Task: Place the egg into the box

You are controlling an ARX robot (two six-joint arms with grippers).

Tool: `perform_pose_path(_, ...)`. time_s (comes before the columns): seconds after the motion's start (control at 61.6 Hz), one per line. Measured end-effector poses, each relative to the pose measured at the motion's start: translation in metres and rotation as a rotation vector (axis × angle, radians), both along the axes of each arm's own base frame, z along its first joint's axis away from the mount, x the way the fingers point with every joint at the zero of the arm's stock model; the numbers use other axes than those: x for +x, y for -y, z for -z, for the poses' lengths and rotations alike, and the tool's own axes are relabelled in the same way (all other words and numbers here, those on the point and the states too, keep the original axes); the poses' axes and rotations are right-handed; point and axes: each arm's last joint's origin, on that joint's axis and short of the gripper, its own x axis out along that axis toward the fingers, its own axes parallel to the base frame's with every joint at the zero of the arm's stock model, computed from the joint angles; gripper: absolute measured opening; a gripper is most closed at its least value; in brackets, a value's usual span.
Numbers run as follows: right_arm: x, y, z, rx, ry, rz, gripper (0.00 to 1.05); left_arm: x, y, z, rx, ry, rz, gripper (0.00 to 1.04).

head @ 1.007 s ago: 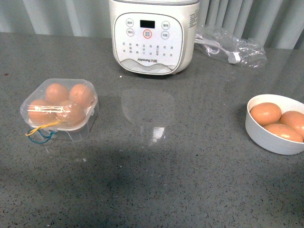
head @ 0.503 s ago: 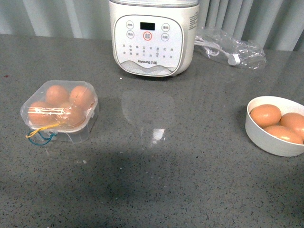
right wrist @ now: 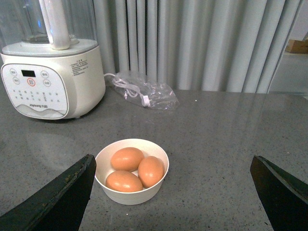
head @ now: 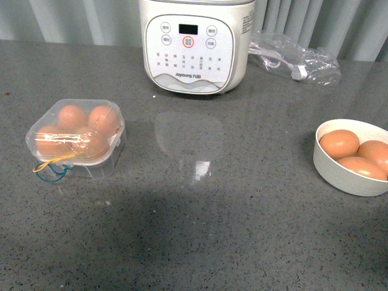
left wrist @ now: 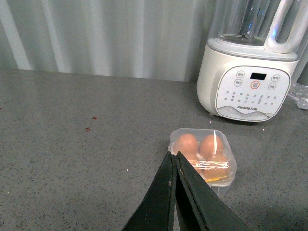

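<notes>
The box (head: 76, 140) is a clear plastic case at the table's left, lid down over several brown eggs, with yellow and blue bands (head: 51, 170) at its front. It also shows in the left wrist view (left wrist: 204, 156). Three brown eggs lie in a white bowl (head: 339, 179) at the right, one of them the egg (right wrist: 127, 159). My left gripper (left wrist: 175, 155) is shut and empty, its tips just short of the box. My right gripper (right wrist: 173, 160) is wide open and empty, with the bowl (right wrist: 132, 195) in front of it near one finger. Neither gripper shows in the front view.
A white cooker (head: 195, 45) stands at the back centre. A crumpled clear bag with a cable (head: 297, 57) lies at the back right. Grey curtains hang behind the table.
</notes>
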Motion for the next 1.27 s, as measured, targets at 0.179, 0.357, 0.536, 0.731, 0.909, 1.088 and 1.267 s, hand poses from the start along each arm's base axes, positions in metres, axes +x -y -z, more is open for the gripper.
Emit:
perform_pose_path(0.179, 0.0, 0.0, 0.0, 0.0, 0.0, 0.0, 0.97, -0.011, 0.0, 0.004, 0.0, -0.019, 0.0, 0.04)
perform_pose_path(0.357, 0.0, 0.0, 0.0, 0.0, 0.0, 0.0, 0.97, -0.012, 0.0, 0.003, 0.0, -0.006, 0.0, 0.18)
perform_pose_path(0.536, 0.0, 0.0, 0.0, 0.0, 0.0, 0.0, 0.97, -0.012, 0.0, 0.003, 0.0, -0.006, 0.0, 0.5)
perform_pose_path(0.731, 0.0, 0.0, 0.0, 0.0, 0.0, 0.0, 0.97, -0.012, 0.0, 0.003, 0.0, -0.006, 0.0, 0.94)
perform_pose_path(0.909, 0.0, 0.0, 0.0, 0.0, 0.0, 0.0, 0.97, -0.012, 0.0, 0.003, 0.003, -0.006, 0.0, 0.98)
perform_pose_path(1.088, 0.0, 0.0, 0.0, 0.0, 0.0, 0.0, 0.97, -0.012, 0.0, 0.003, 0.003, -0.006, 0.0, 0.98)
perform_pose_path(1.267, 0.0, 0.0, 0.0, 0.0, 0.0, 0.0, 0.97, -0.012, 0.0, 0.003, 0.003, -0.006, 0.0, 0.98)
